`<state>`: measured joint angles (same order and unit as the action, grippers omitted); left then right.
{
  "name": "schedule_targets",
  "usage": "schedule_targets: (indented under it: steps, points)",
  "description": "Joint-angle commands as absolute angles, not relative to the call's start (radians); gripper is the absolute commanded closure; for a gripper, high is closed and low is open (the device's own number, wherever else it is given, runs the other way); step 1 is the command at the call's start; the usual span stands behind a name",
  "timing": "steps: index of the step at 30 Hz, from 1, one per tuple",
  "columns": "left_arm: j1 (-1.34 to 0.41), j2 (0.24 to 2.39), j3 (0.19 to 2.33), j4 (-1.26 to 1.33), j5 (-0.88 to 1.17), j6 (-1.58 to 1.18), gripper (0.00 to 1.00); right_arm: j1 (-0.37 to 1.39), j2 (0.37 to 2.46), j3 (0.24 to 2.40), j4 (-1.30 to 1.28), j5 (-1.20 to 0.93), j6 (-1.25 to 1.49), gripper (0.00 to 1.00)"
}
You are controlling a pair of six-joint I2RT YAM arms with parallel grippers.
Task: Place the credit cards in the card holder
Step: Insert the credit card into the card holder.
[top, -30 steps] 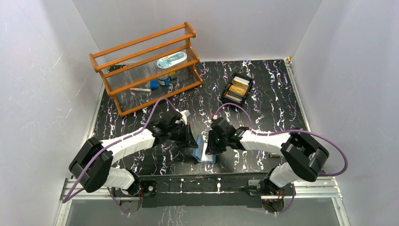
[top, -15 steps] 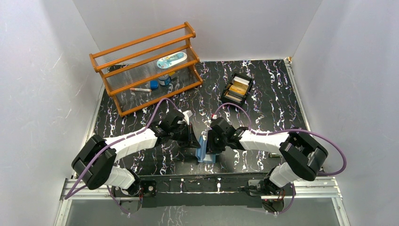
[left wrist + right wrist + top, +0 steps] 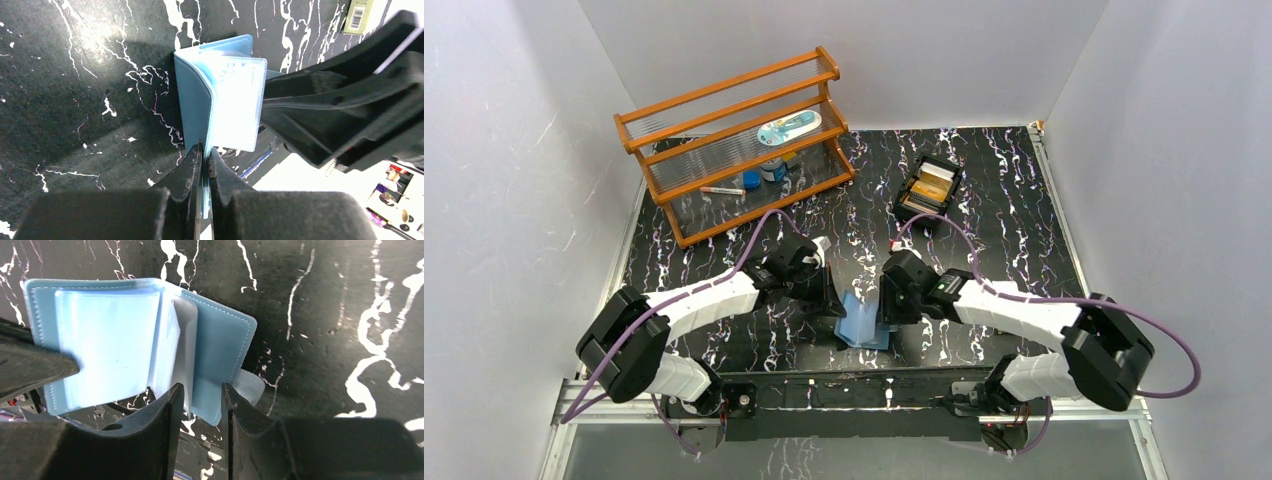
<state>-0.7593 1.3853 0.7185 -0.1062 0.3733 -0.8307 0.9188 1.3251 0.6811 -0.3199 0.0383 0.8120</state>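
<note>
The card holder (image 3: 864,322), a blue folding wallet, is held up half-open near the table's front edge, between the two arms. My left gripper (image 3: 836,305) is shut on the edge of its left cover (image 3: 200,100), the fingertips (image 3: 195,155) pinching the thin blue flap. My right gripper (image 3: 202,387) stands open around the right cover (image 3: 220,355), which sits loosely between the jaws next to a clear sleeve. In the overhead view this gripper (image 3: 886,318) is at the holder's right side. The credit cards (image 3: 930,184), orange-gold and cream, lie in a black box further back.
The black box (image 3: 912,208) sits behind the right arm, past mid-table. A wooden rack (image 3: 734,140) with small items on its shelves stands at the back left. White walls close in both sides, and the metal rail runs along the front edge.
My right gripper's jaws have widened and loosened their hold on the right cover. The holder is still held up, half-open. The right arm has swung outward to the right.
</note>
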Motion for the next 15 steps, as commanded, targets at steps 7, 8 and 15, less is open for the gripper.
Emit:
schedule_targets:
  steps: [7,8,15]
  points:
    - [-0.767,1.326,0.720,-0.148,0.379,-0.819,1.00,0.905,1.146,0.831,-0.471,0.289,0.650,0.56]
    - [-0.767,1.322,0.708,-0.140,0.382,-0.823,1.00,0.898,1.139,0.850,-0.456,0.312,0.602,0.55]
    - [-0.767,1.308,0.664,-0.097,0.403,-0.832,1.00,0.797,1.247,0.983,-0.360,0.337,0.221,0.48]
